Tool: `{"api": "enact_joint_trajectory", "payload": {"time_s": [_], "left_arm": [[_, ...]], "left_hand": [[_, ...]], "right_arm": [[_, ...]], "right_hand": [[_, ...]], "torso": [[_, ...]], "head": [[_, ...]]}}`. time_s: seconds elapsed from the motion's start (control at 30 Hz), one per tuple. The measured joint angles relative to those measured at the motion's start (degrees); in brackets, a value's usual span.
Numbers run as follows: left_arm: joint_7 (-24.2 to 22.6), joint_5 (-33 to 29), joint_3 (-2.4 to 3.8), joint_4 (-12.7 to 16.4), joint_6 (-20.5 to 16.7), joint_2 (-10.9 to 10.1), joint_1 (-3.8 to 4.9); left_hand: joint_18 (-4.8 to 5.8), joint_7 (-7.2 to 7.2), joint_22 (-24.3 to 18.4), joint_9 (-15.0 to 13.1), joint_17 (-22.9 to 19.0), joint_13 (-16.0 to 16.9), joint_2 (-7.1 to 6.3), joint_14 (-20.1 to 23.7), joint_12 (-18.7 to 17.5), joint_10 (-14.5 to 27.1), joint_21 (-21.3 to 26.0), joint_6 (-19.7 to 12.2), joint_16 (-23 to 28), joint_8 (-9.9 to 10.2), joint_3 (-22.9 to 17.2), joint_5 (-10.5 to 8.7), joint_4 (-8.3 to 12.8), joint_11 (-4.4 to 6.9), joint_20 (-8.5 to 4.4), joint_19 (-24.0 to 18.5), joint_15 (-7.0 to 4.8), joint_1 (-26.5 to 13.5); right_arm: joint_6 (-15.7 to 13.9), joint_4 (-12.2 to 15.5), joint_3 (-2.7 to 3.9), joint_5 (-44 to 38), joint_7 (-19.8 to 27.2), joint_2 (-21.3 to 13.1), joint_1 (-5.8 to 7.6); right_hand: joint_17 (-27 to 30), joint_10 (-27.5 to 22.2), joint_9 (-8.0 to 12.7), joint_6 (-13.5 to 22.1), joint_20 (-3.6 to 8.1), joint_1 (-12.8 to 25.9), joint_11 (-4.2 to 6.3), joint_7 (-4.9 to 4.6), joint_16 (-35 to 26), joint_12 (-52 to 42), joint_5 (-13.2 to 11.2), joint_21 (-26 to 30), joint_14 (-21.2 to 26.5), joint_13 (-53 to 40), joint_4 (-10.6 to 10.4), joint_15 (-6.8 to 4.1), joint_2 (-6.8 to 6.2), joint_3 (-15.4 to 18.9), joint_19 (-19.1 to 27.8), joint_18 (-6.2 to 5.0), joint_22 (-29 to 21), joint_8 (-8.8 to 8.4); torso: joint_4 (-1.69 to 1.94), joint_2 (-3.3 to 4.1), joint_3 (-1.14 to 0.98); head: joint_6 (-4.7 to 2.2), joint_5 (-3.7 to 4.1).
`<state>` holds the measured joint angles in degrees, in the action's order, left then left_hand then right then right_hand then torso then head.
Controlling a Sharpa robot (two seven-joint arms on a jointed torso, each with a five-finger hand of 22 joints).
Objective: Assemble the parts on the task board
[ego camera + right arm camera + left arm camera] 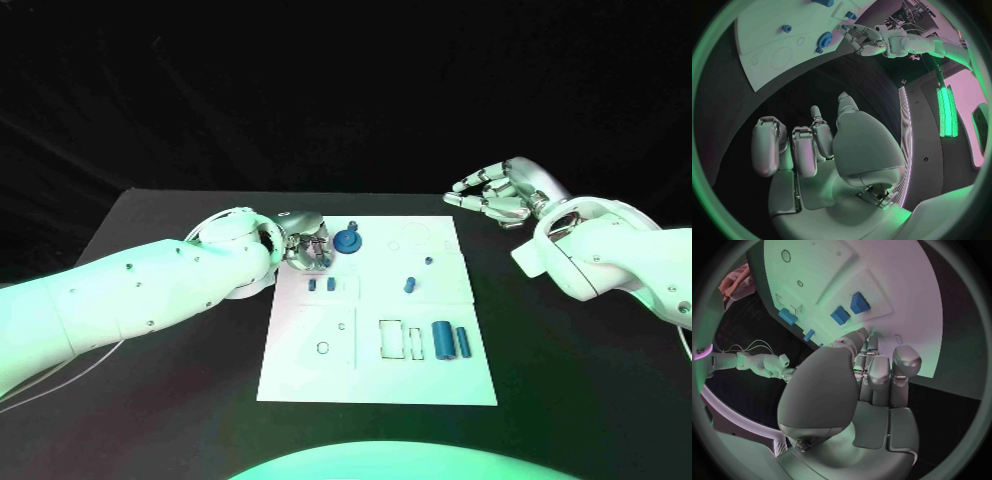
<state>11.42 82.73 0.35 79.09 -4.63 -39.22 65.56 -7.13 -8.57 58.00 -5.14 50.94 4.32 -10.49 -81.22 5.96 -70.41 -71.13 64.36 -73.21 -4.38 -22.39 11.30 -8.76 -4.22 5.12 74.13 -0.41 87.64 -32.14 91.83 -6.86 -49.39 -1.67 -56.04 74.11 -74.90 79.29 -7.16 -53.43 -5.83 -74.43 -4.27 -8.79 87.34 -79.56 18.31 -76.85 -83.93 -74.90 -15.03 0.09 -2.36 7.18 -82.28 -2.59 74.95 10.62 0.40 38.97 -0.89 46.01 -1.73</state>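
Head view shows the white task board (378, 370) lying in the middle of the black table (173, 210). On the board's far left part stands a round blue gear (348, 242) with a short stem. The left hand (302, 249) sits at the board's far left edge, just beside that gear; its fingers are curled toward the piece, but whether they actually grip it I cannot tell. Two small blue blocks (320, 284) lie side by side a little nearer than the hand, and a small blue peg (411, 284) lies to their right, near the board's middle. Closer to the near right part, a flat blue bar (441, 343) and a blue cylinder (463, 340) lie parallel, just beside an outlined rectangular slot (392, 338).

The right hand (495, 197) hovers above the table beyond the board's far right corner, well apart from every piece. Its fingers are curled in and it holds nothing.

Left wrist view shows that hand's fingers (868, 347) bent over the board, with blue pieces lying beyond them.
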Motion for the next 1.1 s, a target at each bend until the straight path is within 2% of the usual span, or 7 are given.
{"api": "enact_joint_trajectory", "payload": {"time_s": [0.43,0.77,0.83,0.9,1.0,1.03,1.1], "left_arm": [[0.33,-0.08,0.00,-0.06,0.42,-0.10,-0.01],[0.82,-0.10,-0.02,-0.03,0.59,-0.31,-0.02],[0.88,-0.10,-0.02,-0.02,0.58,-0.35,-0.02],[0.94,-0.10,-0.02,0.00,0.58,-0.39,-0.03],[1.04,-0.10,-0.02,0.09,0.52,-0.56,-0.03],[1.06,-0.10,-0.02,0.14,0.51,-0.66,-0.03],[1.11,-0.10,-0.02,0.30,0.43,-0.98,-0.03]], "left_hand": [[0.00,-0.02,-0.12,0.13,-0.24,0.05,-0.10,0.00,-0.30,-0.03,0.13,-0.02,0.00,0.24,0.00,0.00,0.00,-0.03,0.00,0.00,0.00,-0.09],[0.00,-1.21,-0.97,1.23,-1.05,0.21,-1.12,0.52,-1.19,0.10,0.80,-2.66,0.30,0.66,-0.56,0.00,0.24,-0.75,0.45,-0.45,0.52,-1.12],[0.00,-1.32,-0.97,1.31,-1.14,0.21,-1.12,0.72,-1.32,0.01,0.80,-3.00,0.30,0.66,-0.56,0.00,0.24,-0.83,0.62,-0.62,0.72,-1.12],[0.00,-1.40,-1.03,1.46,-1.20,0.31,-1.12,0.72,-1.33,0.01,0.80,-3.95,0.32,0.66,-0.73,0.00,0.42,-0.83,0.62,-0.62,0.72,-1.12],[0.00,-1.65,-1.29,1.54,-1.33,0.39,-1.36,0.72,-1.33,-0.12,0.80,-5.55,0.33,0.66,-0.95,0.00,0.64,-0.96,0.82,-0.82,0.72,-1.36],[0.00,-1.74,-1.38,1.54,-1.33,0.39,-1.36,0.85,-1.52,-0.19,0.94,-5.64,0.33,0.66,-0.95,0.00,0.64,-1.03,0.82,-0.82,0.85,-1.36],[0.00,-1.69,-1.56,1.54,-1.55,0.39,-1.36,0.92,-1.57,0.01,1.09,-5.69,0.40,0.66,-0.95,0.00,0.64,-1.23,0.82,-0.82,0.92,-1.36]], "right_arm": [[0.00,-0.05,0.00,0.00,0.00,0.00,-0.01],[0.00,-0.11,0.00,0.00,0.00,-0.01,-0.01],[0.01,-0.13,0.00,0.00,0.00,-0.01,-0.01],[0.05,-0.18,0.00,0.00,-0.01,0.00,-0.02],[0.21,-0.33,0.00,-0.01,-0.13,0.05,-0.02],[0.34,-0.40,0.00,-0.05,-0.19,0.07,-0.03],[0.83,-0.62,0.00,-0.31,-0.37,0.13,-0.03]], "right_hand": [[0.00,0.00,0.00,0.00,0.00,0.00,0.00,0.00,0.00,0.00,0.00,0.00,0.00,0.00,0.00,0.00,0.00,0.00,0.00,0.00,-0.01,0.00],[0.00,-0.71,0.06,0.00,0.21,-0.31,0.39,0.00,0.00,0.60,0.23,0.53,0.00,0.00,0.07,0.00,0.31,0.42,0.21,0.01,-0.02,0.24],[0.00,-2.64,0.13,0.00,0.05,-0.32,0.37,0.00,-0.17,2.44,0.23,0.98,0.00,0.83,0.15,0.00,0.32,0.52,0.37,-0.59,-0.02,0.24],[0.00,-6.08,0.25,0.06,0.21,-0.90,0.39,0.06,-0.53,6.23,0.23,1.67,0.00,4.66,0.12,0.00,0.90,1.11,0.85,-0.90,-0.02,0.25],[-0.05,-15.39,0.42,0.75,0.32,-2.09,0.30,0.53,-2.65,19.38,-0.58,3.33,-0.21,18.13,0.33,-0.21,2.09,1.45,1.57,-0.90,-0.02,0.67],[-0.04,-19.08,0.44,0.61,0.50,-2.90,0.63,0.59,-3.25,24.10,-0.94,3.76,-0.18,22.68,0.34,-0.24,2.33,1.46,1.76,-0.91,-0.02,0.68],[-0.05,-22.39,0.51,0.61,0.51,-5.67,0.67,0.60,-4.10,31.05,-1.69,4.35,0.10,28.39,1.28,-0.53,2.94,0.52,1.76,-0.91,-0.02,0.93]], "torso": [[0.01,-0.01,0.00],[0.06,-0.02,0.03],[0.06,-0.02,0.03],[0.06,-0.02,0.04],[0.06,-0.02,0.05],[0.06,-0.02,0.05],[0.06,-0.02,0.05]], "head": [[-0.01,0.06],[-0.04,0.13],[-0.04,0.13],[-0.04,0.12],[-0.04,0.07],[-0.03,0.06],[-0.06,0.05]]}}
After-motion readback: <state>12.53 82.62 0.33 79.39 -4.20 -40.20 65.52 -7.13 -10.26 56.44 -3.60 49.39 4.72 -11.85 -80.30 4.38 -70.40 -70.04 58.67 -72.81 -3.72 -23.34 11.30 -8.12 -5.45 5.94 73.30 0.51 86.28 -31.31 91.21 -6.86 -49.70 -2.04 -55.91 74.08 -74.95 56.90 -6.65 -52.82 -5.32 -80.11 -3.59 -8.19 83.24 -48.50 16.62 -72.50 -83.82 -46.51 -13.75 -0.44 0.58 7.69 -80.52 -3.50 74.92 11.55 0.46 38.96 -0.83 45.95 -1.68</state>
